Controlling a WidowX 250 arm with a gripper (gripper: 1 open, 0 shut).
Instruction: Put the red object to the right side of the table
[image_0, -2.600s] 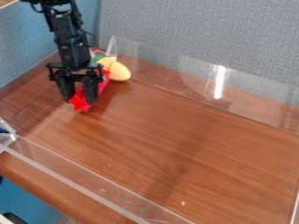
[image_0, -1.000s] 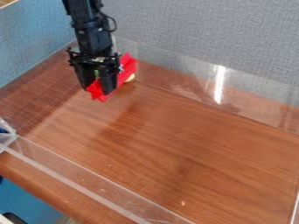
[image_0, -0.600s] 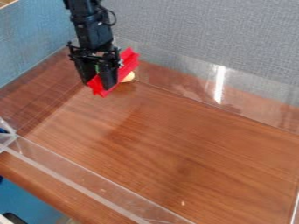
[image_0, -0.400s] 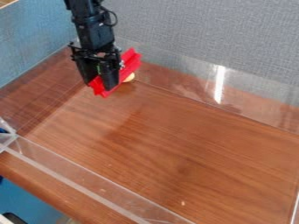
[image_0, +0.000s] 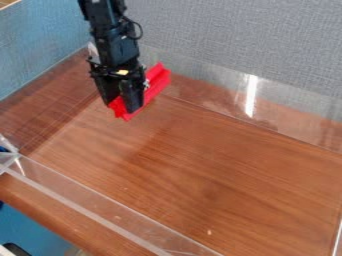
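Filling most of the frame, the table (image_0: 214, 170) is a reddish-brown wood-grain top fenced by low clear acrylic walls (image_0: 247, 92), with a grey-blue textured backdrop behind it. Next in size, the black robot arm (image_0: 107, 30) comes down from the top edge in the upper left of the frame, pointing straight down. At its tip the gripper (image_0: 127, 100) is clamped narrow on the red object (image_0: 144, 90), a plain bright red bar held tilted, its upper end toward the right and its lower end toward the wood. The bar sits in the upper left part of the picture, apparently clear of the tabletop, though the gap is hard to judge.

The right side of the picture is well apart from here, so most of the carry seems to remain. Because the bar is gripped off-level, it could pivot or slip between the fingers during travel. Carried low, its lower end could catch the wood, and a late stop could knock it against the right acrylic wall.
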